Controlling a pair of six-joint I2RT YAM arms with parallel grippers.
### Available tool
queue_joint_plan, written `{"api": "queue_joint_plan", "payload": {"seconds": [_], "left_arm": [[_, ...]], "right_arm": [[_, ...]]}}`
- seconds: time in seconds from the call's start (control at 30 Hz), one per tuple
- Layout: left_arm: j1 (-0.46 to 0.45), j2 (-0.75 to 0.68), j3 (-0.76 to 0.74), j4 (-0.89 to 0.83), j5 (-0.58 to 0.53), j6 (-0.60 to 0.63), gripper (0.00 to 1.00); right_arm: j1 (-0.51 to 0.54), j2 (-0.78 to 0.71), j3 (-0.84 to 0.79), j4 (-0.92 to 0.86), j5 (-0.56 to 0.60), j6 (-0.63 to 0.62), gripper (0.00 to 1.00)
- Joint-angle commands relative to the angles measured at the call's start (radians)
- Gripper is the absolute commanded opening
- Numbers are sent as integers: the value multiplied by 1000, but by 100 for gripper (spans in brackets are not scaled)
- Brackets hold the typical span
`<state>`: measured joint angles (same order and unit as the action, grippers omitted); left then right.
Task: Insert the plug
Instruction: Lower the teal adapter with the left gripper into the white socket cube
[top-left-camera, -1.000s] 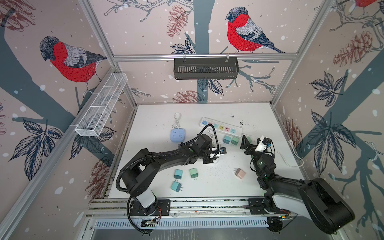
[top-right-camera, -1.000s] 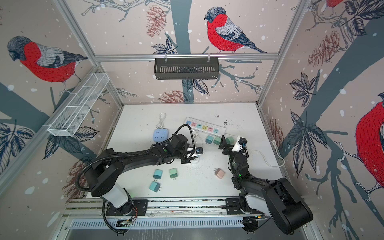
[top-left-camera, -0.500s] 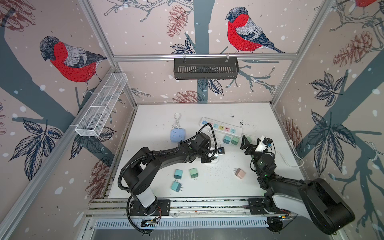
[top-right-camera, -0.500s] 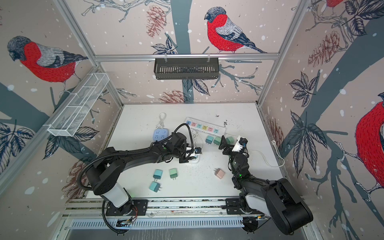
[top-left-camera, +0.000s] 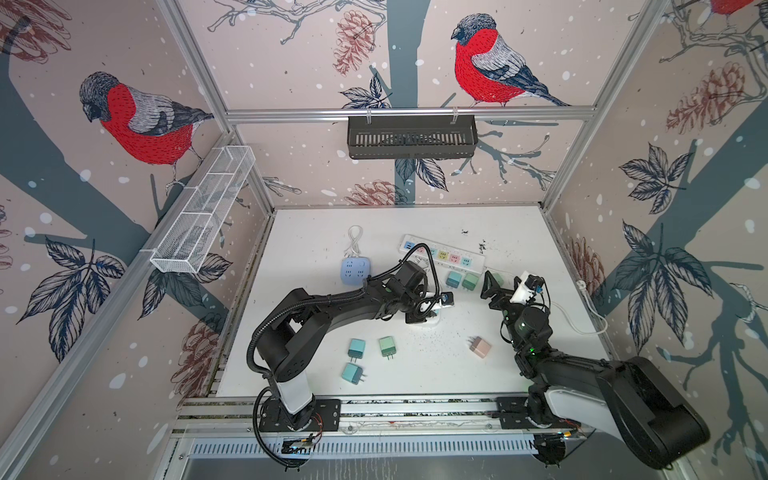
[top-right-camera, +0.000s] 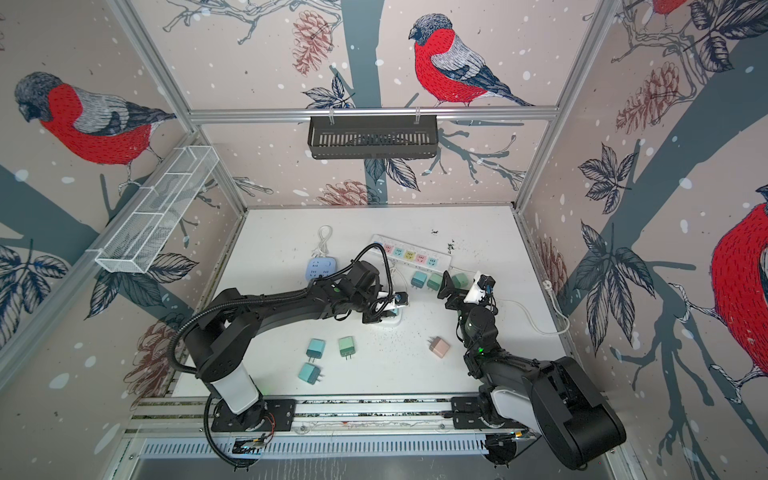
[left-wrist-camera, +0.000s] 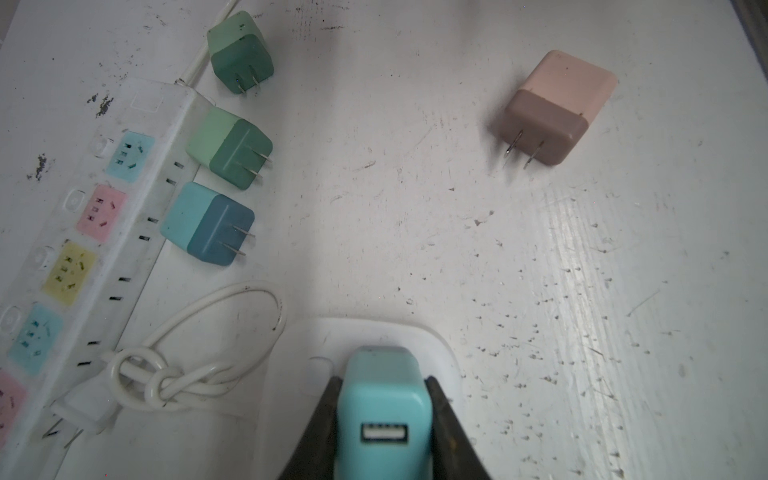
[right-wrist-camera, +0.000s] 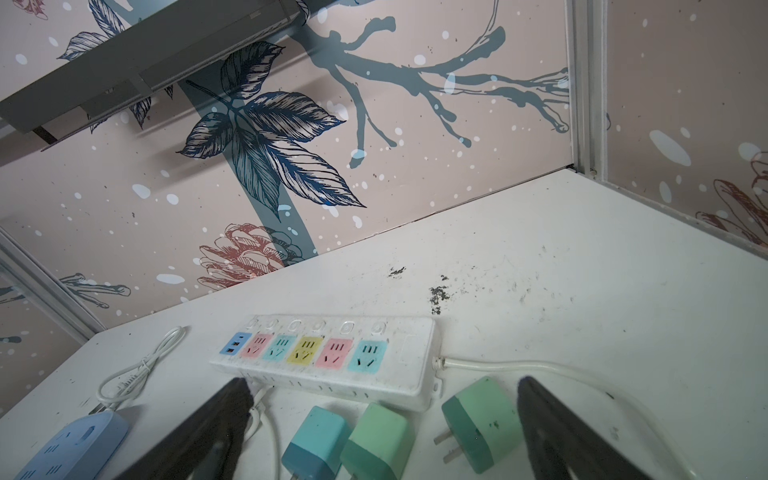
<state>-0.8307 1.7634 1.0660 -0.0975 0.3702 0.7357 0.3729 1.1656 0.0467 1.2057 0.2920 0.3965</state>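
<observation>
A: Left wrist view first. What's the left tool (left-wrist-camera: 384, 415) doing?

B: It is clamped on the turquoise plug (left-wrist-camera: 384, 395), one finger on each side, with the USB port facing the camera. The plug stands on the white socket block (left-wrist-camera: 440, 349). I cannot tell whether its prongs are in the slots.

A: Risks?

B: Nothing pins the block to the worktop (left-wrist-camera: 415, 208). If the push is off-centre, I'd expect the block to slide or tip. The knotted cord (left-wrist-camera: 166, 374) lies just beside it and could catch. Lifting away without letting go could also drag the block up.

A: Right wrist view?

B: The right tool (right-wrist-camera: 382, 388) is spread wide and holds nothing. It hangs above the loose plugs beside the power strip (right-wrist-camera: 332, 374), so it gives the block no support.

A: And from above?

B: In both top views the left tool (top-left-camera: 432, 309) is over the block, with the right tool (top-right-camera: 457, 289) well apart. If the prongs are misaligned, pushing harder may only shove the block along.
</observation>
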Motion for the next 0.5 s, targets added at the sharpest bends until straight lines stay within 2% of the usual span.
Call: {"api": "queue_joint_plan", "payload": {"seconds": [0.0,0.2,0.47], "left_arm": [[2,43,44,-113,10,-12,0],[2,101,100,-178,-2,-32,0],[1,105,104,-202,13,-35,0]], "right_arm": [[-2,-1,4,12,-4,12,100],[-3,-2,6,9,-6,15,100],[-5,-7,5,3,-8,19,100]]}}
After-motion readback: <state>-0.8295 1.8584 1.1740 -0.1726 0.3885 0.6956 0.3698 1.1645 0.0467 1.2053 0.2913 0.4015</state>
